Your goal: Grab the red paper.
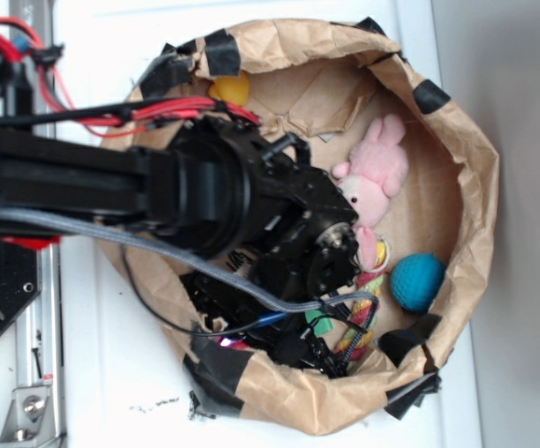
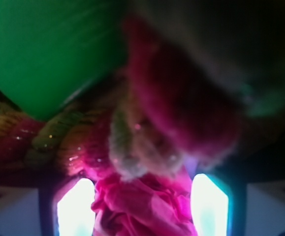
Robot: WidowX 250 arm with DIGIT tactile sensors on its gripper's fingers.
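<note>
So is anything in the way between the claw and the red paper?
Nothing visible. In the wrist view the red paper sits right between the claw's two fingers. The rope and green block lie just beyond it. Whether the claw is squeezing it is unclear.

Black arm point(image 1: 111, 187), red wires point(image 1: 172, 110), grey braided cable point(image 1: 158, 247).
</note>
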